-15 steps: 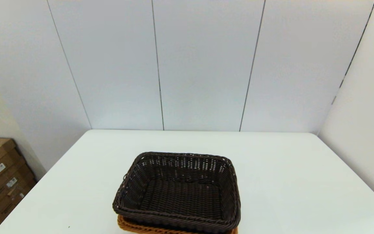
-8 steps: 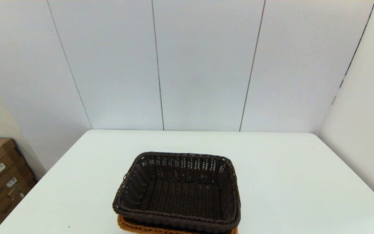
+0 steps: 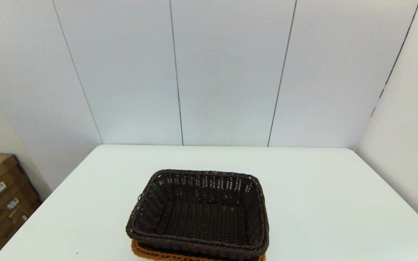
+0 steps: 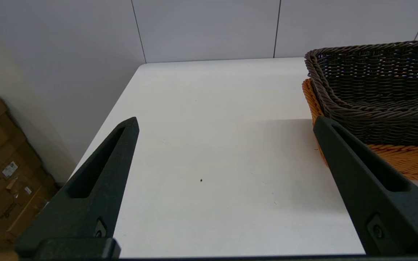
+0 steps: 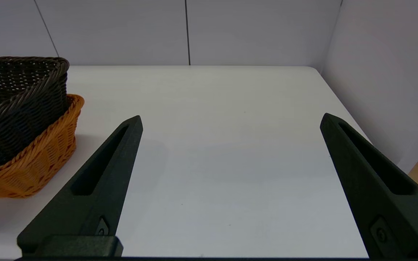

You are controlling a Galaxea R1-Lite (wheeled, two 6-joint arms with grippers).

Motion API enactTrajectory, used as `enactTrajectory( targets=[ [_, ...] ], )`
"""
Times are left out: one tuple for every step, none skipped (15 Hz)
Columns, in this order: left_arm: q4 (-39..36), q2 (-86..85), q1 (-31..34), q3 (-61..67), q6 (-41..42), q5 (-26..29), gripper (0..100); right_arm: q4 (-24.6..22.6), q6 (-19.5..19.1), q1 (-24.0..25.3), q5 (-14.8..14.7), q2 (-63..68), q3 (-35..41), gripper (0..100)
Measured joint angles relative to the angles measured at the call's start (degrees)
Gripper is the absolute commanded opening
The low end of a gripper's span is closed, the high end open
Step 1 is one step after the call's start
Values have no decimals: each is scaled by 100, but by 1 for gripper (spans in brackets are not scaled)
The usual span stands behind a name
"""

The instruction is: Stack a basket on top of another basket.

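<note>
Dark basket (image 3: 199, 214): lower centre of the head view, nested in the orange basket (image 3: 147, 252).
Left gripper (image 4: 225, 123): spread wide, empty, beside the baskets.
Right gripper (image 5: 230, 121): spread wide, empty, over the bare table (image 5: 230, 163).

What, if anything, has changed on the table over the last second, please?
Nothing has visibly changed. The dark brown woven wicker basket still sits nested on the orange-tan woven wicker basket near the front of the white table, in the same place as before. Neither arm shows in the head view; the left gripper and right gripper hang open over bare table on either side of the stack, holding nothing.
</note>
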State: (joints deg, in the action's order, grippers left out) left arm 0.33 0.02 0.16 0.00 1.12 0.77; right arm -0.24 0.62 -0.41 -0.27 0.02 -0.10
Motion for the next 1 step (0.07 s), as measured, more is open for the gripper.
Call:
enactTrajectory(
  targets=[
    [0, 0, 0, 0, 2, 0, 100, 0, -2, 0, 2, 0, 0, 100]
  ],
)
